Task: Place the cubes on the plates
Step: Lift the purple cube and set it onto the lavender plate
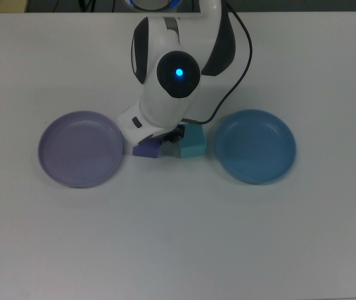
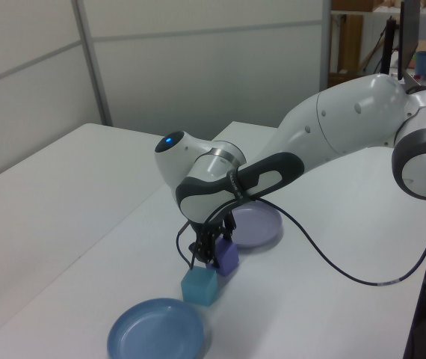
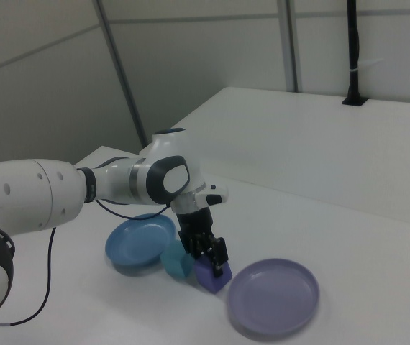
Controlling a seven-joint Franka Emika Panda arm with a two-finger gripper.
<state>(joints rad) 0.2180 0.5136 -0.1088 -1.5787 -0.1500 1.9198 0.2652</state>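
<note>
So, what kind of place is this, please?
Probably a robotics lab or office: a white table with grey partition panels behind it, and shelves with items at the left view's far right.

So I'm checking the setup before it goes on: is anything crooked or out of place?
Only the purple cube: it sits tilted in the gripper, one corner down, next to the turquoise cube. Both plates lie flat and empty.

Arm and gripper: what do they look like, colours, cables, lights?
The arm has glossy white rounded shells with dark grey-black bands at the joints. A blue light glows on a black cap. A black cable loops alongside. The gripper is small and black.
</note>
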